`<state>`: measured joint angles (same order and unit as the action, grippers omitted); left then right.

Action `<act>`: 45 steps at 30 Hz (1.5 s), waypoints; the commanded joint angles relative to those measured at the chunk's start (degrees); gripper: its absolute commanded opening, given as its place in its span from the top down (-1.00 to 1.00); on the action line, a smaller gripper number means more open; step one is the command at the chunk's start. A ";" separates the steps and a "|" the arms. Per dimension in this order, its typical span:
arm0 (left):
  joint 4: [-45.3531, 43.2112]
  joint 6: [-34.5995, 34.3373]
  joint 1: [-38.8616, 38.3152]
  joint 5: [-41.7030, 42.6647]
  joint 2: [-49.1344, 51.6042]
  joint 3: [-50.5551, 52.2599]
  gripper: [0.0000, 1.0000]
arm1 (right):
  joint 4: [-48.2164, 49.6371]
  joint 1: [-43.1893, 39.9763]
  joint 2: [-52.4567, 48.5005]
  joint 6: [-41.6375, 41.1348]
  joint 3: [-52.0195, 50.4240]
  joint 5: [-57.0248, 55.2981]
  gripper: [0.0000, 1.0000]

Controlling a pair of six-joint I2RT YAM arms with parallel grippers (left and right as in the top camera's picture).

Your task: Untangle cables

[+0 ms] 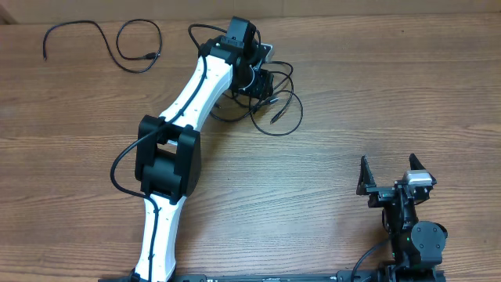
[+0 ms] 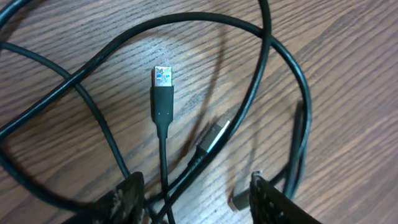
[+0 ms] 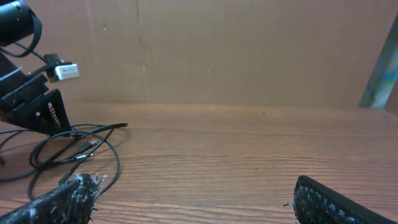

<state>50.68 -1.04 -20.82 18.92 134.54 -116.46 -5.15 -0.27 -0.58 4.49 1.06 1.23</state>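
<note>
Both gape: left end effector (image 2: 198,196) straddling tangled cables (image 2: 163,106), right end effector (image 1: 389,174) well apart, separate cable (image 1: 153,55) beyond.

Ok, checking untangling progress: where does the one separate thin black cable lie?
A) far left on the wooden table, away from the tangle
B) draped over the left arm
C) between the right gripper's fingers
A: the thin black cable lies alone at far left, well away from the tangle of cables.
</note>
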 commanded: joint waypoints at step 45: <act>-7.58 -2.08 -0.81 8.52 2.14 -4.37 0.92 | 0.33 0.26 0.42 -0.15 -0.59 -0.09 -1.00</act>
<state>41.34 -0.93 -22.41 20.82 137.05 -114.13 -5.13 -0.27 -0.58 4.49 1.06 1.26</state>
